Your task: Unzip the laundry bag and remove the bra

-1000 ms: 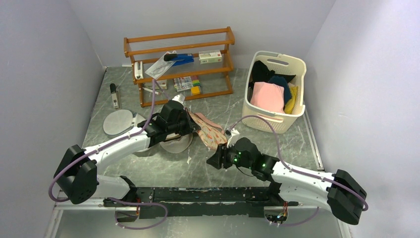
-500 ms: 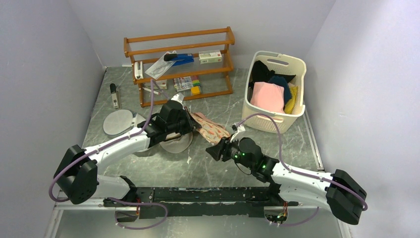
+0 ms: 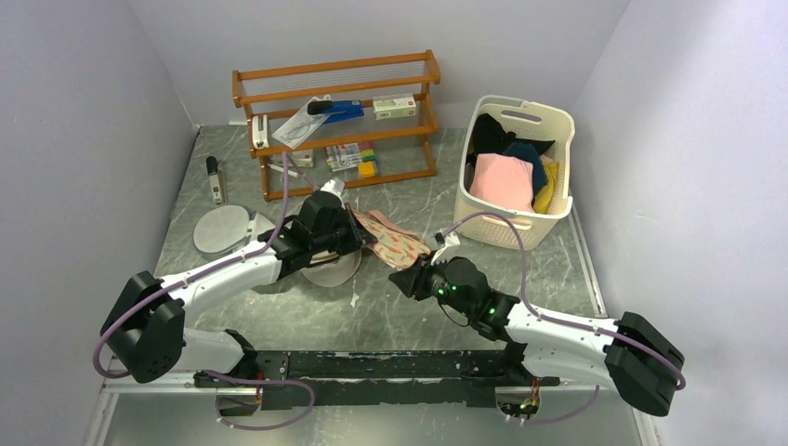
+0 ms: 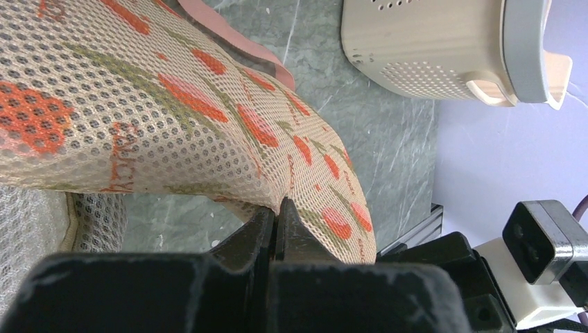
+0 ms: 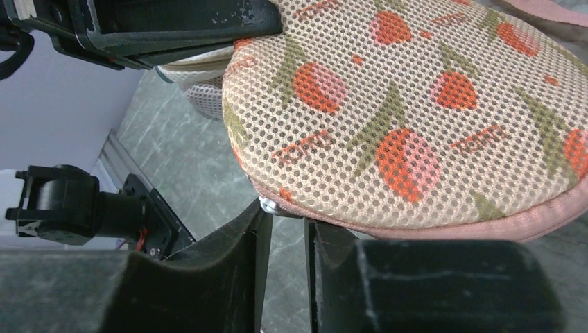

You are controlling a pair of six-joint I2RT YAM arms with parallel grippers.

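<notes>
Two grippers on one peach mesh laundry bag, one at each end.

Top view: the laundry bag (image 3: 395, 243) sits over the grey marbled table (image 3: 307, 316), just left of the cream laundry basket (image 3: 506, 230) and not touching it. The left gripper (image 3: 361, 232) is at the bag's end farthest from the basket, and the right gripper (image 3: 401, 282) is at the bag's near edge, down-left of the basket. Left wrist view: the jaws are pressed together on a fold of the orange-printed mesh. The bag drapes above them, with the basket beyond it. Right wrist view: the jaws stand narrowly apart under the bag's pink trim, farther from the basket than the bag itself. A small silvery zip pull (image 5: 272, 205) sits at the gap — whether they pinch it, I cannot tell.
</notes>
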